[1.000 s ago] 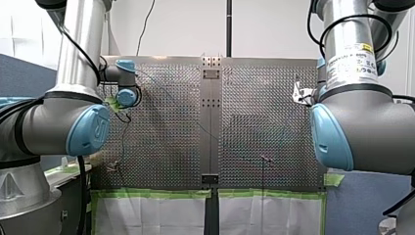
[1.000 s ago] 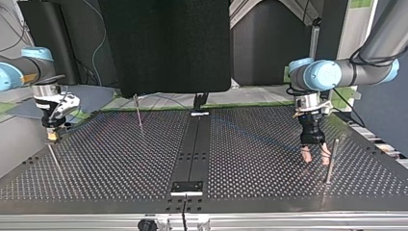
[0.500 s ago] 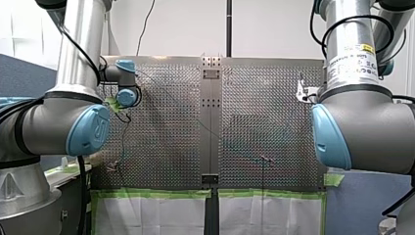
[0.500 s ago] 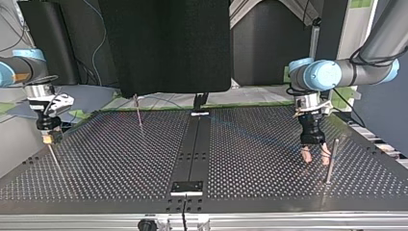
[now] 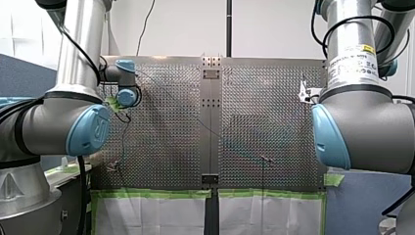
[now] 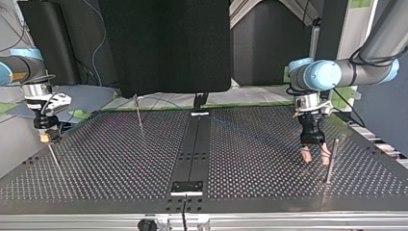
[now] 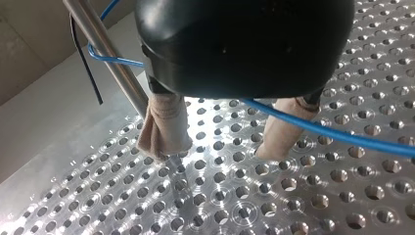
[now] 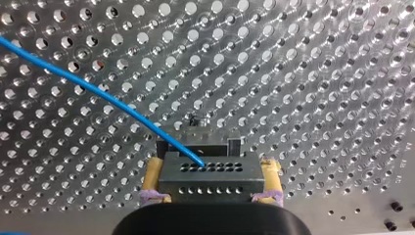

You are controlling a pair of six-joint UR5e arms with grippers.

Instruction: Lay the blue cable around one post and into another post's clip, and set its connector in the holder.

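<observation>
Right gripper (image 8: 211, 164) clamps the connector (image 8: 208, 180), cable (image 8: 98, 93) running off ahead; left gripper (image 7: 221, 147) spread wide, post (image 7: 105, 54) just beside.

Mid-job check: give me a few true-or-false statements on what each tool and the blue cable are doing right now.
1. My right tool grips the connector between its yellow pads. True.
2. My left tool has its fingers pressed together. False: they stand apart, with bare perforated table showing between them.
3. The blue cable reaches the metal post beside my left tool and bends there. True.
4. In the top view both tools work side by side at the middle strip. False: my right tool is at that view's left edge, my left tool near its right.
</observation>
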